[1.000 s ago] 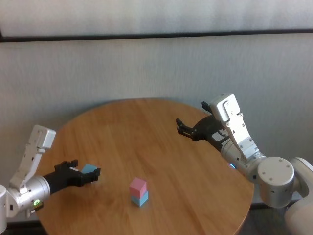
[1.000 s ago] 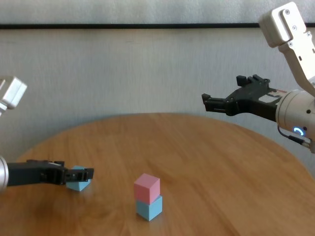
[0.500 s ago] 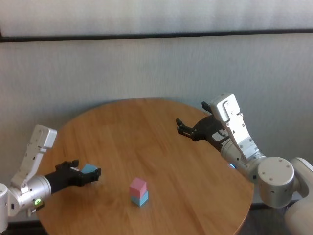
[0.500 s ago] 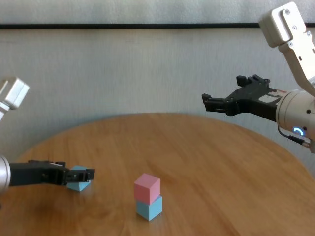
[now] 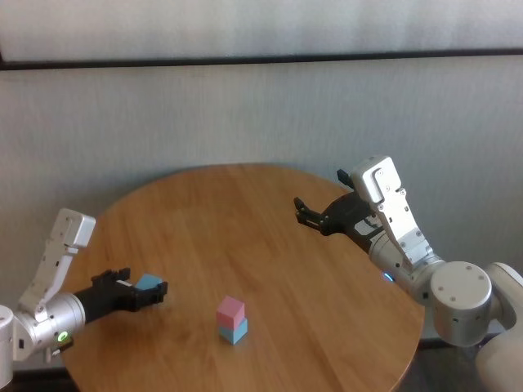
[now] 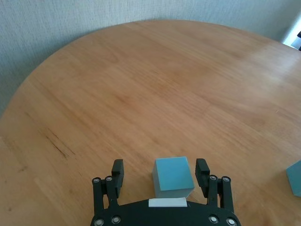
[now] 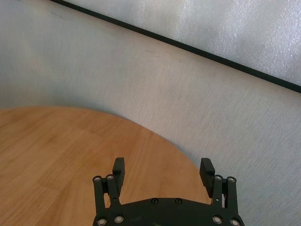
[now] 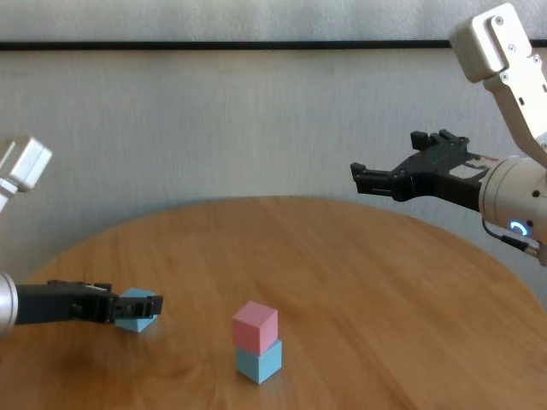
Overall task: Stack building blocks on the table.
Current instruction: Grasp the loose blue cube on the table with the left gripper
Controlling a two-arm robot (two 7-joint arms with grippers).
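A light blue cube (image 5: 149, 282) sits on the round wooden table (image 5: 245, 220) near its left edge. My left gripper (image 5: 144, 282) is open, low at table level, with its fingers on either side of this cube; the left wrist view shows the cube (image 6: 174, 179) between the fingers with a gap on one side. A pink cube (image 5: 230, 309) stands on a second light blue cube (image 5: 235, 331) near the front middle. My right gripper (image 5: 313, 214) is open and empty, held in the air over the table's far right.
A grey wall with a dark horizontal strip (image 5: 261, 59) stands close behind the table. The stack's lower cube shows at the edge of the left wrist view (image 6: 295, 178). Bare wood lies between the stack and the right arm.
The left arm has shifted very slightly around the blue cube. The cube, the stack and the right arm have not moved.
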